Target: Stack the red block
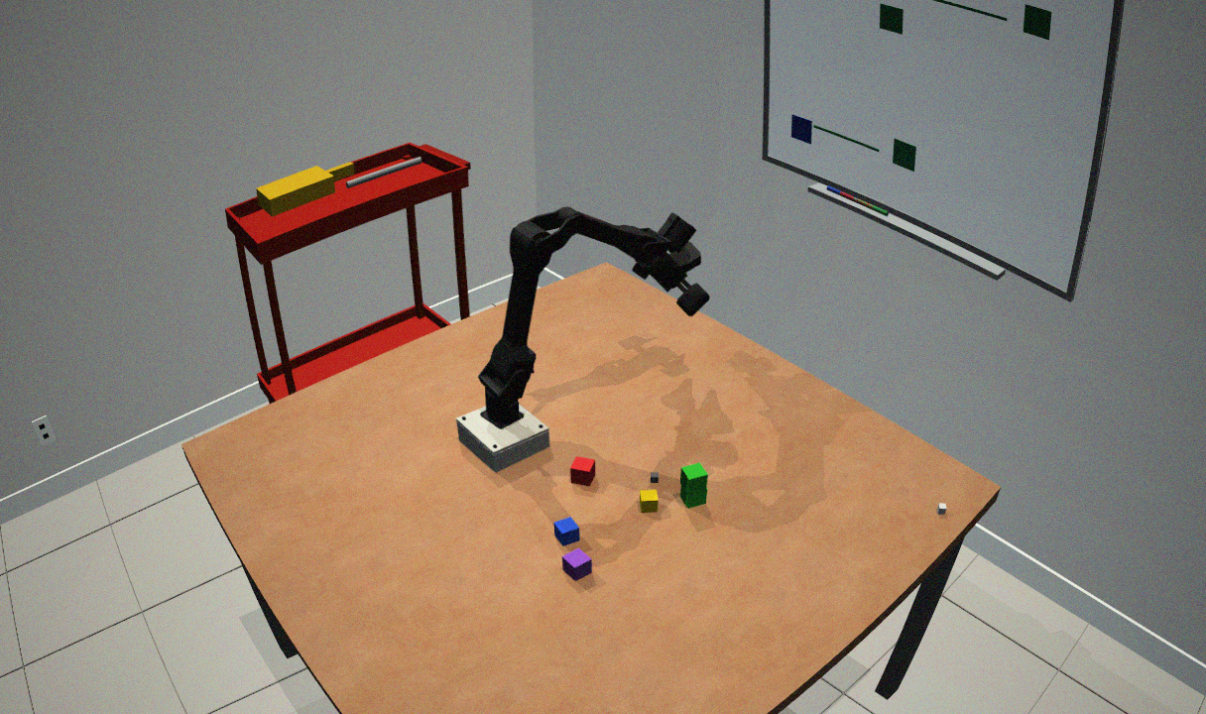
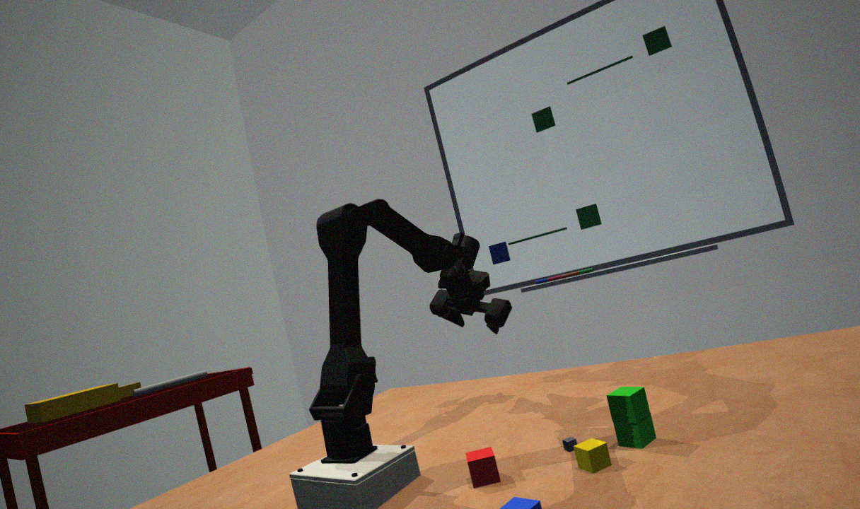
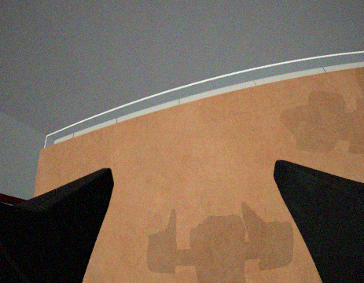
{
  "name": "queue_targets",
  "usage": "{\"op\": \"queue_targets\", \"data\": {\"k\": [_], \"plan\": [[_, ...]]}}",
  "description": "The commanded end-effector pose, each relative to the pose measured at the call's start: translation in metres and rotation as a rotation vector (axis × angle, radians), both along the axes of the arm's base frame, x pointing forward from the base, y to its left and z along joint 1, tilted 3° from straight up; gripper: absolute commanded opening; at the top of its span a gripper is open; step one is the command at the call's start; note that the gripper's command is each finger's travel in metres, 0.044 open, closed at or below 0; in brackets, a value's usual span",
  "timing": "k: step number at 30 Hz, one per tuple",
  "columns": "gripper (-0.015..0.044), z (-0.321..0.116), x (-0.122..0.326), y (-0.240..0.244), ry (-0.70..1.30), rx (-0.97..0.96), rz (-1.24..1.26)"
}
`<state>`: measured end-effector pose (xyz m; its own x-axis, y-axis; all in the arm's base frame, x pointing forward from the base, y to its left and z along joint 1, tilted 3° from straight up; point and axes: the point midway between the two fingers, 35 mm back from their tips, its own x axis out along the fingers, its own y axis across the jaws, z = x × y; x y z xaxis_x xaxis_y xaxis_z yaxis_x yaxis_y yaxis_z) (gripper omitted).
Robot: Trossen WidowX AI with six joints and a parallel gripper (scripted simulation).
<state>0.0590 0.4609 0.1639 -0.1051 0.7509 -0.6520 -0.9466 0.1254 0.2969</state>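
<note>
— Red block (image 1: 582, 469): where does it sit?

— Low centre of the top view, on the table (image 1: 394, 550) just beside the arm's pale base (image 1: 502, 438), matte and sharp-edged. The green tower (image 1: 693, 484) stands apart to its right, two cubes stacked upright. The exterior view shows the seam between the two cubes (image 2: 631, 418) more plainly, and the red block (image 2: 483, 466) at the bottom middle with a brighter top face than its sides.

— And the gripper?

— The gripper (image 2: 472, 314) hangs high above the table at mid-frame in the exterior view, well apart from every block, its dark jaws spread wide with nothing between them. From the top view only one blunt fingertip (image 1: 692, 298) shows clearly. The wrist view alone gives the gap itself: two black fingers at the lower corners, bare orange-brown tabletop between them, and the gripper's own shadow (image 3: 221, 251) on it.

— What else lies around?

— A yellow cube (image 1: 648, 501), a blue cube (image 1: 566, 531) and a purple cube (image 1: 576, 562) below the red one, a tiny dark cube (image 1: 654, 477) near the yellow. A tiny white cube (image 1: 941, 509) near the table's right edge appears only from above. Upper left, a red cart (image 1: 349, 208) carries a yellow slab (image 1: 295, 188) and a grey rod (image 1: 383, 171); a whiteboard (image 1: 935, 124) fills the upper right.
</note>
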Motion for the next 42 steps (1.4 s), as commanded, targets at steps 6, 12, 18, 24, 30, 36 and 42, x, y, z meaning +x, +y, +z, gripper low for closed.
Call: {"op": "queue_targets", "data": {"k": [6,12,18,24,30,36,42], "plan": [[0.0440,-0.013,0.090,-0.060,-0.066,-0.119,-0.173],[0.0440,-0.021,0.137,-0.108,-0.090,-0.196,-0.280],[0.0440,-0.030,0.172,-0.163,-0.095,-0.292,-0.382],[0.0440,-0.038,0.194,-0.221,-0.082,-0.391,-0.477],[0.0440,-0.046,0.205,-0.279,-0.051,-0.489,-0.564],[0.0440,-0.052,0.203,-0.335,-0.002,-0.582,-0.642],[0.0440,-0.058,0.191,-0.386,0.063,-0.667,-0.711]]}}
